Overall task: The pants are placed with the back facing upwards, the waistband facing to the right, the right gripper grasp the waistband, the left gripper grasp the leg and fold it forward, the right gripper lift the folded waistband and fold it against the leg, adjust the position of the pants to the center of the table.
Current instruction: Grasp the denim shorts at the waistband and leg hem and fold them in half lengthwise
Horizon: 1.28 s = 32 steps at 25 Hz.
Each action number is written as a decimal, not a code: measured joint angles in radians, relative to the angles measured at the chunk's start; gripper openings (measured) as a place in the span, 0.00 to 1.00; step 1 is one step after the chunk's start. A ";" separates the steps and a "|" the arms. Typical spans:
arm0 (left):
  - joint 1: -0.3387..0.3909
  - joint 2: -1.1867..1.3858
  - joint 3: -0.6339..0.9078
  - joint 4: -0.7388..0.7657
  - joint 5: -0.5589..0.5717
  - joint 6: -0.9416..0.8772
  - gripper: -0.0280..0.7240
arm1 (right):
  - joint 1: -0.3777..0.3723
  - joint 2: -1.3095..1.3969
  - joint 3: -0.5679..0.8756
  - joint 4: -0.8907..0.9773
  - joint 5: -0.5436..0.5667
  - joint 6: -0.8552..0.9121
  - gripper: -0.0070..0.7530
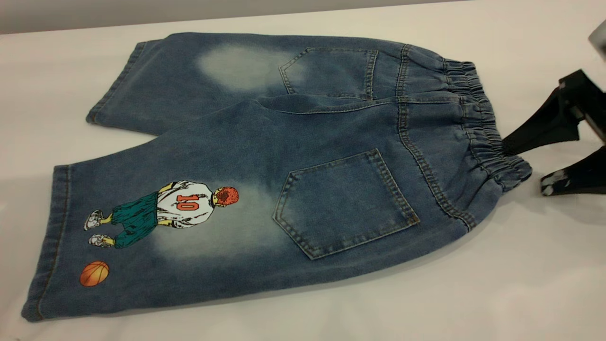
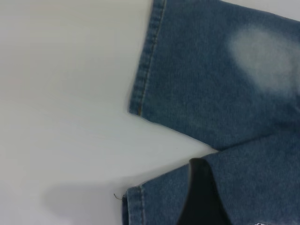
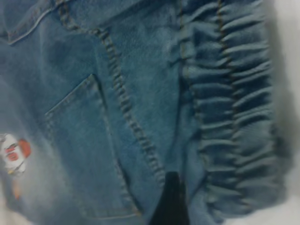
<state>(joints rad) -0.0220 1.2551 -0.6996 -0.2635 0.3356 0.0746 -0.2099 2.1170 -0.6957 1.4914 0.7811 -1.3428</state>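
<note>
Denim shorts lie flat, back up, across the middle of the white table, waistband at three o'clock, legs at nine, laid out for folding. The right end effector, fingers spread, reaches the waistband's near corner, seemingly to grip it. The left end effector hovers over the near leg's hem; its state cannot be told.

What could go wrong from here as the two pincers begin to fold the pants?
1. The right pincer, open at the gathered elastic waistband of the blue denim pants, may catch only the top layer, so the waistband slips.
2. The near leg overlaps the far leg at the crotch, so the fold may be uneven.
3. The left pincer finger is over the near leg hem and may drag it.
</note>
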 joint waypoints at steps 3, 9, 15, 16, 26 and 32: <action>0.000 0.000 0.000 0.000 0.000 0.000 0.63 | 0.000 0.041 0.000 0.044 0.043 -0.059 0.74; 0.000 0.000 0.000 0.000 0.000 0.000 0.63 | 0.000 0.049 0.000 0.103 0.070 -0.129 0.74; 0.000 0.000 0.000 -0.001 0.003 0.000 0.63 | 0.001 0.048 0.000 0.109 0.069 -0.130 0.63; 0.000 0.000 0.000 -0.001 0.003 0.000 0.63 | 0.001 0.048 0.000 0.110 0.069 -0.130 0.59; 0.000 0.000 0.000 -0.001 0.003 0.000 0.63 | 0.001 0.048 0.000 0.115 0.069 -0.134 0.27; 0.000 0.000 0.000 -0.001 0.003 0.000 0.63 | 0.001 0.048 0.000 0.101 0.054 -0.123 0.27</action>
<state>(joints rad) -0.0220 1.2551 -0.6996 -0.2647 0.3385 0.0746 -0.2088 2.1651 -0.6957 1.5923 0.8352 -1.4656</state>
